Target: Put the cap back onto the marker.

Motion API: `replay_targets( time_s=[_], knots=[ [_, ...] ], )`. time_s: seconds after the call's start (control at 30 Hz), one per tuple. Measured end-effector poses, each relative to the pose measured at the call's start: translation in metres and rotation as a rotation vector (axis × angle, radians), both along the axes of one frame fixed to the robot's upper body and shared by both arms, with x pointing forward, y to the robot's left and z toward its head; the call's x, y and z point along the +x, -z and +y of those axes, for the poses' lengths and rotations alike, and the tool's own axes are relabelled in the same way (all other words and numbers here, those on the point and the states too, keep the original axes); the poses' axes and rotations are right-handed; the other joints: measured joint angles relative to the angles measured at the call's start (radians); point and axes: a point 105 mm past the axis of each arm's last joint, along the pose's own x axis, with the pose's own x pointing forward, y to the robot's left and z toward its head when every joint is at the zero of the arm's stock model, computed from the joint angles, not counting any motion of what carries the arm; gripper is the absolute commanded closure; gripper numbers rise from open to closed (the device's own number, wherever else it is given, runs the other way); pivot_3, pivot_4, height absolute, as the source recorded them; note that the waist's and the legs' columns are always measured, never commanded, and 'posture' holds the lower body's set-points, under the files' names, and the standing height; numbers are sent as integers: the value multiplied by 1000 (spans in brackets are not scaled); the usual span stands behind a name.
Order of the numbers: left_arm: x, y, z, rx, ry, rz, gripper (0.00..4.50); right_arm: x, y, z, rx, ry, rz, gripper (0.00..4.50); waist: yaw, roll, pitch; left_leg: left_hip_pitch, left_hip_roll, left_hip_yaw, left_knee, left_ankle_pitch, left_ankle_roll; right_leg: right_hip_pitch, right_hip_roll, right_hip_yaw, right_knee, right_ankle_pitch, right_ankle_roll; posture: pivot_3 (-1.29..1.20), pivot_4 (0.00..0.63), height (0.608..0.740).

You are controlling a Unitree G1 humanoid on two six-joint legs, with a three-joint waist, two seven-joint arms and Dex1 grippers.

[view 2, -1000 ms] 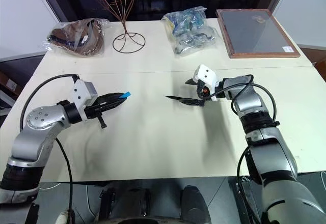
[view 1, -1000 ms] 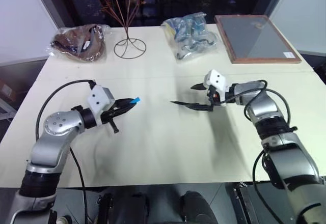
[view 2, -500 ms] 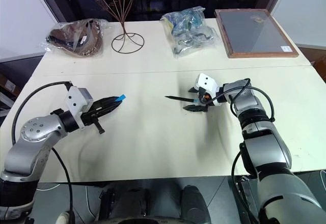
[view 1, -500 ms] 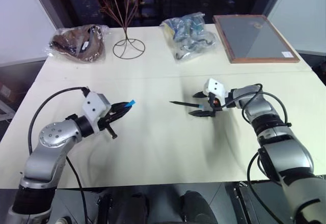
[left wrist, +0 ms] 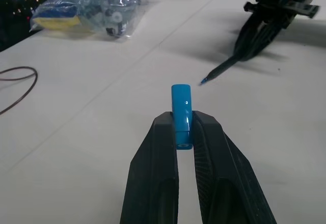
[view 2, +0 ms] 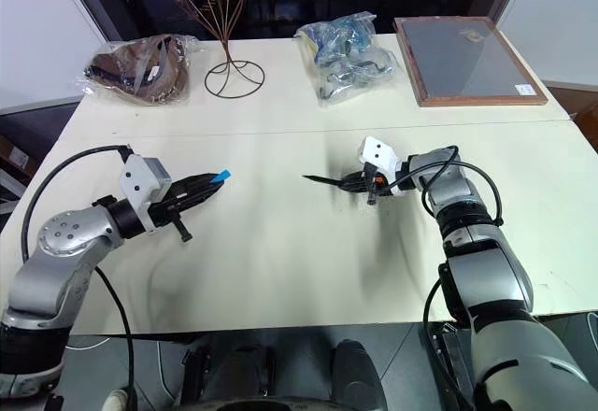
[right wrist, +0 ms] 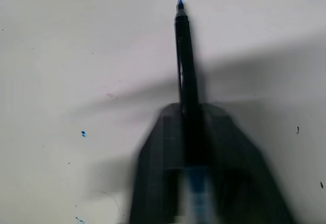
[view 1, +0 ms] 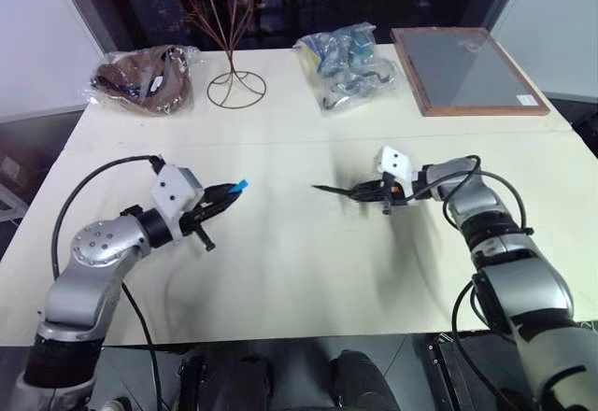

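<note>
Fingers of the right gripper [view 2: 360,183] were wide open a moment ago; now they have squeezed shut on the marker [view 2: 329,180], low over the middle of the table [view 2: 280,262], tip pointing left. The left gripper [view 2: 207,184] still pinches the cap [view 2: 221,177], well apart on the left. Both parts are held, so joining them comes next.

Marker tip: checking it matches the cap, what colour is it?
Blue, on the marker; clearest in the right wrist view.

No text, brand or number can be read on anything shown. No label can be made out clearly.
</note>
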Motion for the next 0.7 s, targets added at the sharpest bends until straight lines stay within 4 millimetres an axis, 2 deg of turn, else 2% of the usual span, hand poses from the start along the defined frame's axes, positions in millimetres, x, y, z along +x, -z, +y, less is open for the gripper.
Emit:
replay_targets(
  time_s=[0.23,0.43,0.57,0.7],
  knots=[
    [3,1,1,6,20,7,4500,-2,1,-1,-6,-2,-25,4476,2,0,0,0,0,0,0,0,0,0,0,0,0,0,0,0,150,740],
    [12,1,0,-17,78,-8,4500,-9,-4,-3,-87,-59,-118,4476,1,0,0,0,-1,0,0,0,0,0,-1,-1,0,0,0,0,150,740],
    [20,3,-5,-13,159,-9,4500,-20,-17,-1,-133,-117,-210,4476,1,0,0,-1,-1,1,0,0,0,-1,-1,-1,0,0,0,0,150,740],
    [29,4,-16,36,257,-53,4500,-32,-40,17,-140,-194,-315,4476,1,0,0,-1,-3,1,1,0,0,0,-1,-2,0,0,0,0,150,740]
  ],
)
